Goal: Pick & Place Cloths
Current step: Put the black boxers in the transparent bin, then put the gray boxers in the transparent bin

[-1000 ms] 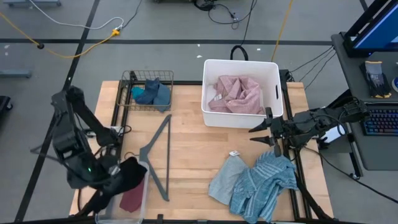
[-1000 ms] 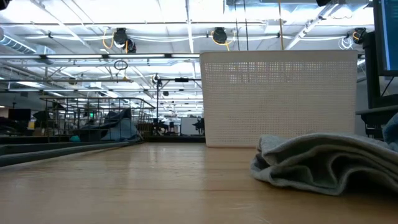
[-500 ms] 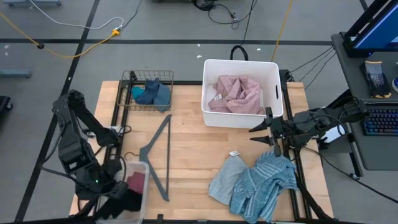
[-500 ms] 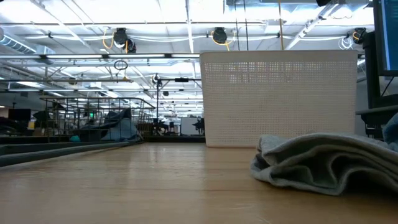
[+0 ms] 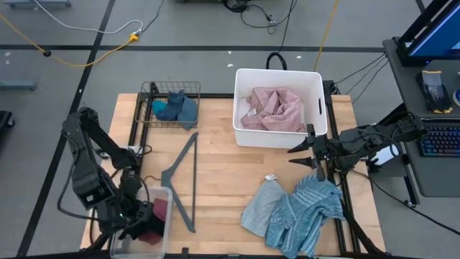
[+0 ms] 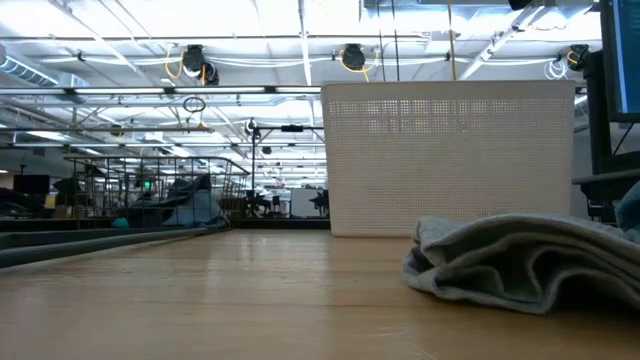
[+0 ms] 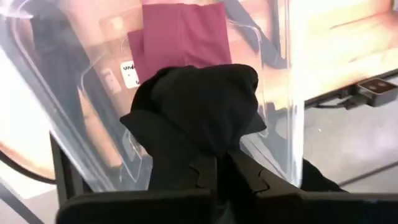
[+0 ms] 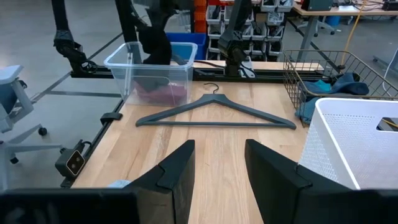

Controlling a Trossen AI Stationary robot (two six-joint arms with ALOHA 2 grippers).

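At the desk's near-left corner, the left tool (image 5: 136,216) is seen closed on the black cloth (image 7: 199,109), which is held bunched over the open top of the clear plastic bin (image 5: 159,198). In the left wrist view the black cloth hangs straight ahead of the fingers, with the maroon cloth (image 7: 180,34) lying flat on the bin's floor beyond it, so the coming release is judged to turn on the bundle being inside the bin's walls rather than over its rim; this cannot be told for certain. A small white label is seen beside the maroon cloth, but its writing cannot be read. Along the far edge, teal and dark blue cloths (image 5: 176,108) are seen in the wire basket (image 5: 149,90). The grey hanger (image 5: 183,180) lies just right of the bin, its long axis running from the near edge toward the far edge. Farther right, the pink cloth (image 5: 273,108) is held in the white basket (image 5: 314,79). Near the near-right corner, the pale grey-blue cloth (image 5: 260,205) and the blue striped cloth (image 5: 305,208) lie touching on the desk. The right tool (image 5: 302,151) is held open at the right edge, between the white basket and the striped cloth, and is the nearer arm to both.
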